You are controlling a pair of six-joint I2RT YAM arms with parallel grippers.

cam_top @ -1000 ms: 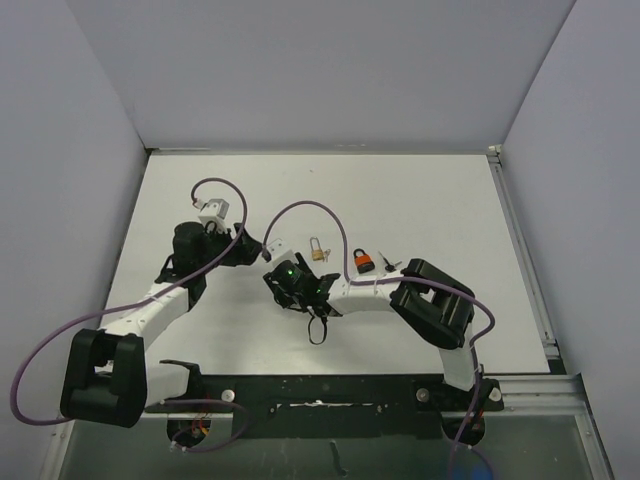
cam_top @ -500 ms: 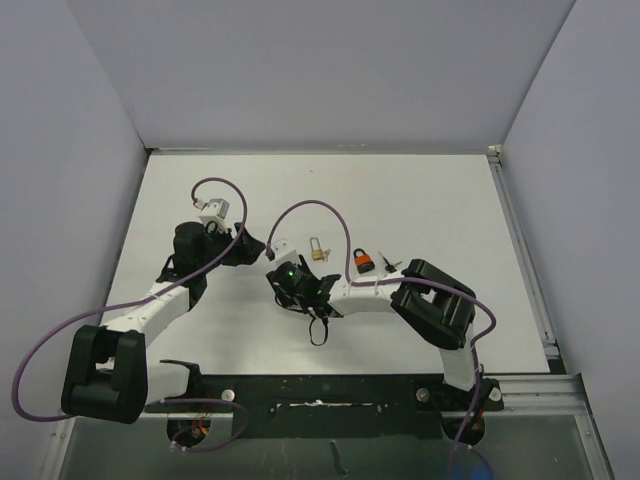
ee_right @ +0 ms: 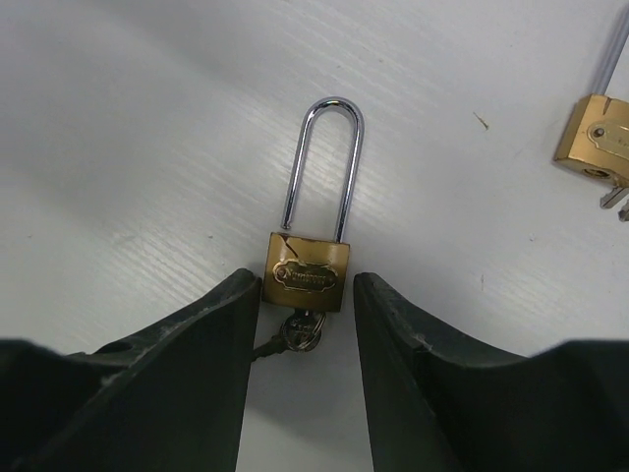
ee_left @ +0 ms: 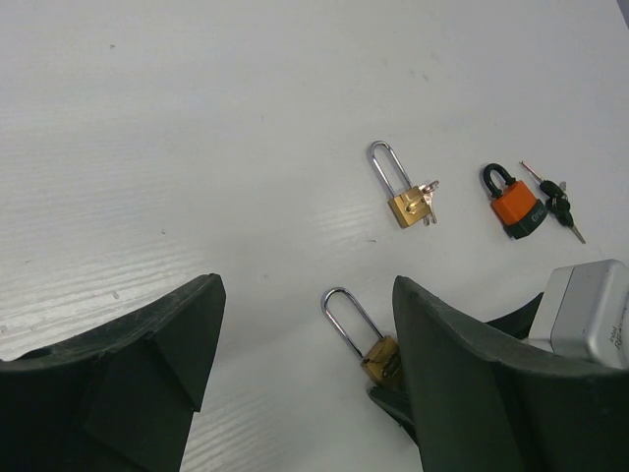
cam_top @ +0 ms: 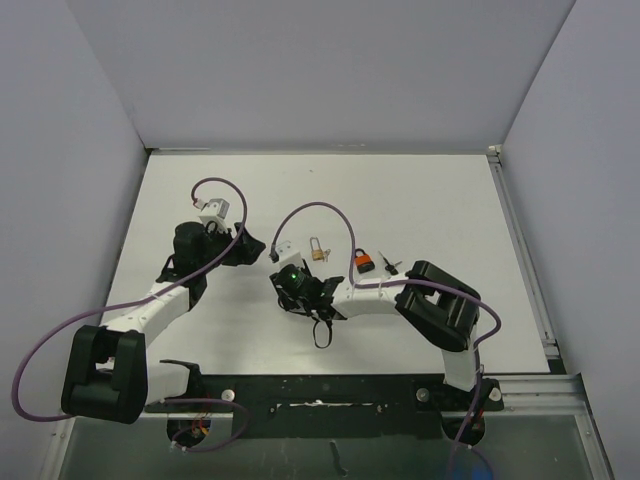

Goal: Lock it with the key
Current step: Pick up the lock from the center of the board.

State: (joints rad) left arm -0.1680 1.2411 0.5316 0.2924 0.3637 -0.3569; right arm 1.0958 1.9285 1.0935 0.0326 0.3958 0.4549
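A brass padlock (ee_right: 307, 271) with a long steel shackle lies flat on the white table, and the shackle's left leg is out of the body. Its key (ee_right: 303, 332) sticks out of the bottom on a small ring. My right gripper (ee_right: 306, 295) is open, with one finger on each side of the lock body's lower end and the key. The left finger is almost at the lock's corner. A gap shows on the right. My left gripper (ee_left: 305, 295) hovers open over the same padlock (ee_left: 378, 356), which lies close to its right finger.
A second brass padlock (ee_left: 408, 205) with keys lies farther out, also seen from above (cam_top: 317, 251). An orange padlock (ee_left: 513, 208) with dark keys (ee_left: 558, 202) sits to its right. Both arms crowd the table's middle (cam_top: 300, 280), and walls enclose the table.
My right gripper's jaws have narrowed around the padlock's lower end. The left arm and its jaws have stayed as they were.
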